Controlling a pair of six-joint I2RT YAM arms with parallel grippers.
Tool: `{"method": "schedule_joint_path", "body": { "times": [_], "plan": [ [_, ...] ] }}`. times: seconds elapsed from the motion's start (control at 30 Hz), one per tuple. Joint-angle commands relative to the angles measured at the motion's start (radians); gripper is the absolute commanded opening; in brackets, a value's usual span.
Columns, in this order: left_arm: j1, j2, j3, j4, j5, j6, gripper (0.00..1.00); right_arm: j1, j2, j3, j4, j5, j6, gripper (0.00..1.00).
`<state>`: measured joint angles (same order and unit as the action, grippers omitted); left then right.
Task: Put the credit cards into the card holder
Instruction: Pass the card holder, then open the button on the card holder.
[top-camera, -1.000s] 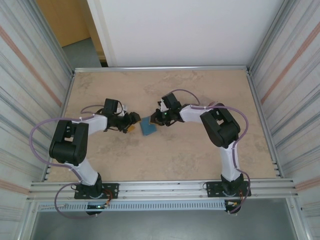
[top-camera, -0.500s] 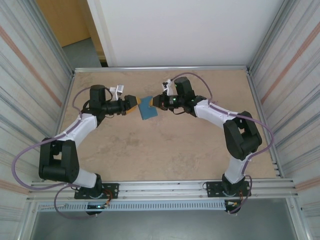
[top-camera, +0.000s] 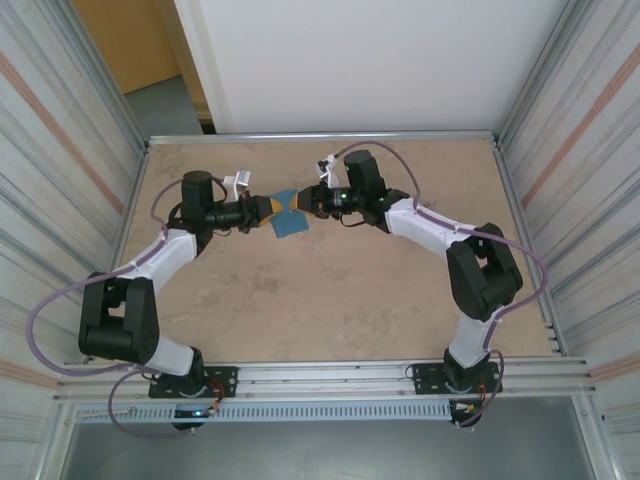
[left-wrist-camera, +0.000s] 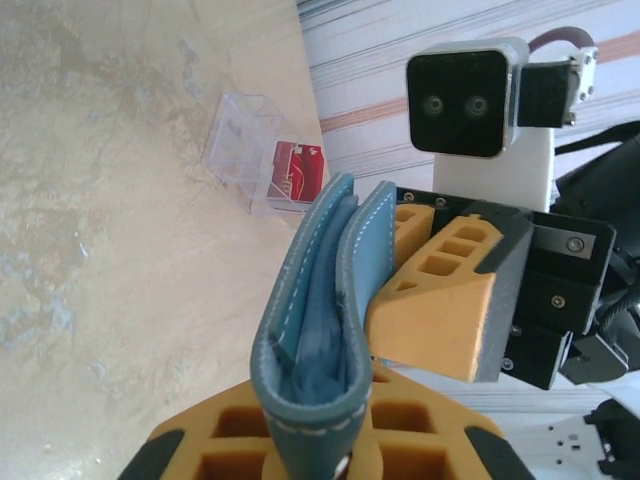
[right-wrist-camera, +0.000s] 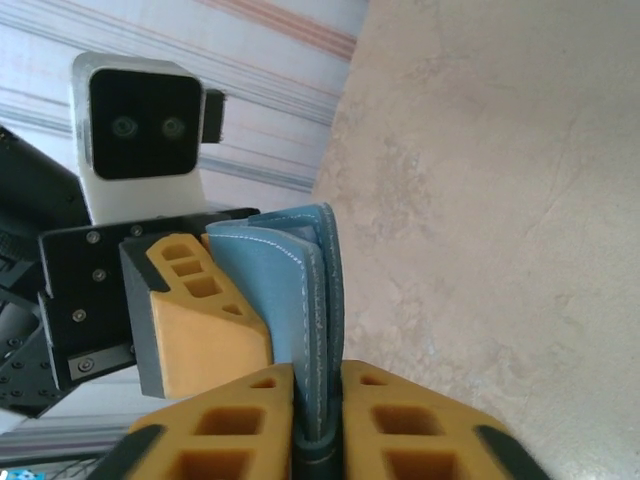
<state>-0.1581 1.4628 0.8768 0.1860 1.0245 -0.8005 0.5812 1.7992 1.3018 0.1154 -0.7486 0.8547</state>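
left gripper (left-wrist-camera: 316, 445) and right gripper (right-wrist-camera: 316, 405) both clamped on card holder (left-wrist-camera: 312, 290). Looks soft, light, floppy; I'd pinch opposite flap edges to spread it.

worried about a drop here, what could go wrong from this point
1. The left gripper and right gripper both pinch the wallet in mid-air; an uneven pull could twist it or slip it free.
2. The wallet is nearly folded shut, so its pockets look hard to reach.
3. The cards sit in the clear case, and no gripper is free to fetch them.
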Motion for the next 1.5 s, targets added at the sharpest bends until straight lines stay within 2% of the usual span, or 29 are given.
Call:
{"method": "schedule_joint_path", "body": {
  "times": [0.0, 0.13, 0.23, 0.43, 0.6, 0.77, 0.97, 1.2, 1.47],
  "plan": [
    [-0.006, -0.03, 0.013, -0.019, 0.026, 0.054, 0.0, -0.02, -0.044, 0.038, -0.134, 0.079, -0.077, 0.31],
    [-0.005, -0.052, 0.022, -0.157, -0.058, 0.187, 0.0, -0.011, -0.158, 0.075, -0.393, 0.294, -0.242, 0.41],
    [-0.005, -0.065, 0.024, -0.233, -0.121, 0.285, 0.0, 0.056, -0.196, 0.122, -0.537, 0.481, -0.333, 0.45],
    [-0.026, -0.059, 0.002, -0.24, -0.162, 0.275, 0.0, 0.215, -0.122, 0.222, -0.652, 0.701, -0.413, 0.46],
    [-0.032, -0.058, 0.01, -0.243, -0.162, 0.262, 0.0, 0.277, -0.015, 0.327, -0.73, 0.788, -0.459, 0.46],
    [-0.032, -0.058, 0.004, -0.222, -0.153, 0.238, 0.0, 0.284, 0.041, 0.376, -0.772, 0.81, -0.471, 0.45],
    [-0.038, -0.054, 0.009, -0.21, -0.133, 0.222, 0.0, 0.266, 0.055, 0.358, -0.725, 0.75, -0.452, 0.42],
    [-0.047, -0.051, 0.001, -0.191, -0.129, 0.207, 0.0, 0.259, 0.089, 0.353, -0.708, 0.695, -0.436, 0.44],
    [-0.062, -0.047, -0.004, -0.164, -0.107, 0.178, 0.0, 0.25, 0.113, 0.347, -0.701, 0.672, -0.427, 0.42]
  ]
}}
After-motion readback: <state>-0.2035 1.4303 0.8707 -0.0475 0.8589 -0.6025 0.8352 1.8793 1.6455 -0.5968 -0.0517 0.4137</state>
